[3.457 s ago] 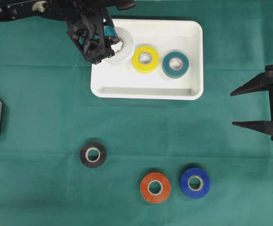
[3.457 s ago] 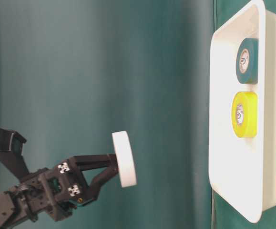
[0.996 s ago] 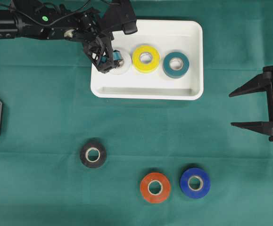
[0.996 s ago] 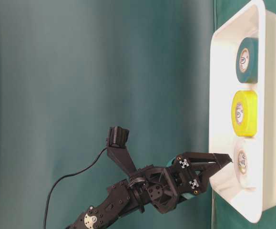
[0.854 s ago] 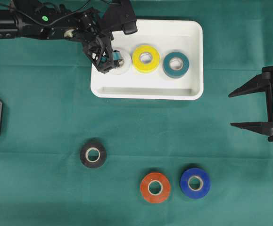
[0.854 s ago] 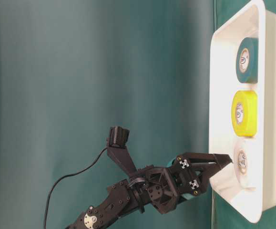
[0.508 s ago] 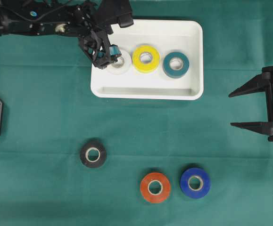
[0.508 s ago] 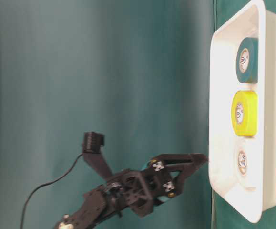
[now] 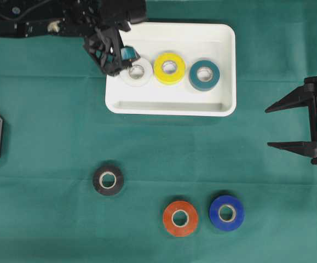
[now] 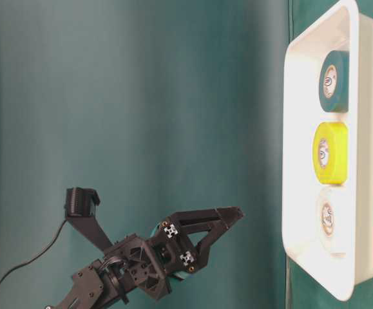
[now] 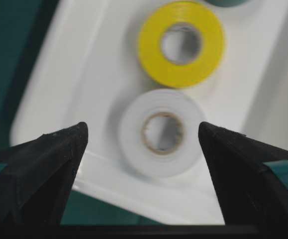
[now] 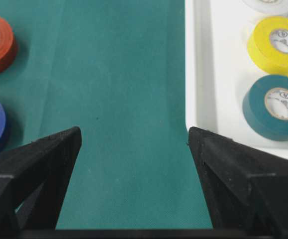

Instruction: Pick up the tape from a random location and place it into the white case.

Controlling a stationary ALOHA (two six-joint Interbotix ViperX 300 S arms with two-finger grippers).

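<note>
The white tape roll [image 9: 137, 72] lies flat on the floor of the white case [image 9: 172, 105], its core hole facing straight up, so it has no long axis to speak of; it sits at the end of the case nearest the left gripper [image 9: 113, 59]. That gripper hangs just off the roll, over the case's rim, with its jaws spread wide and nothing between them; in the left wrist view the roll [image 11: 160, 132] shows in the gap between the two black fingers [image 11: 39, 169], untouched and lower than their tips. From table level the gripper [image 10: 228, 215] stands clear of the case [image 10: 296, 161]. Beyond the white roll, farther from the gripper, a yellow roll [image 9: 169, 68] and then a teal roll [image 9: 204, 75] lie flat in a row in the same case. The right gripper [image 9: 289, 125] sits well apart at the far side, jaws wide and holding nothing. On the green cloth [image 9: 49, 142] outside the case lie a black roll [image 9: 108, 179], an orange roll [image 9: 180, 218] and a blue roll [image 9: 226, 212].
</note>
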